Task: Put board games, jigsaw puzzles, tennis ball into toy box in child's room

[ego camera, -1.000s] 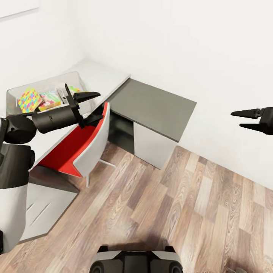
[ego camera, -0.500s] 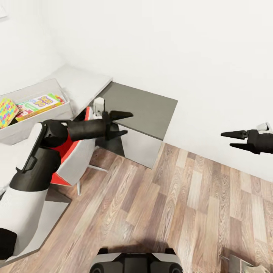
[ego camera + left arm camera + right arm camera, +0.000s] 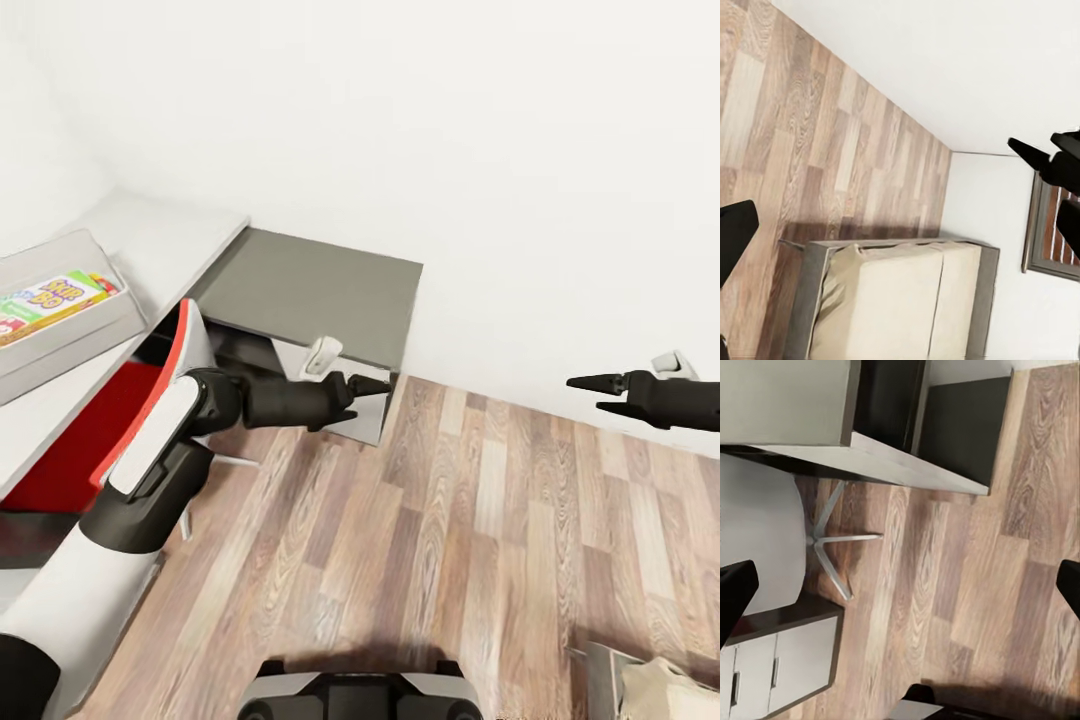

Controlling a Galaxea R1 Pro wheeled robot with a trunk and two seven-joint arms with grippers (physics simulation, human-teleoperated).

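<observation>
White walls and wood-plank floor (image 3: 480, 520) frame the scene. At far left, the toy box (image 3: 60, 340) sits on the pale worktop (image 3: 160, 245), the Skip-Bo game (image 3: 55, 296) inside. Left end effector (image 3: 372, 390) hangs empty, fingers slightly apart, before the dark desk (image 3: 310, 290); right end effector (image 3: 590, 393) is parted, empty. The left wrist view catches the bed (image 3: 892, 307).

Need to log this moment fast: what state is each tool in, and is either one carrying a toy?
Left tool: open, holding nothing.
Right tool: open, holding nothing.
</observation>
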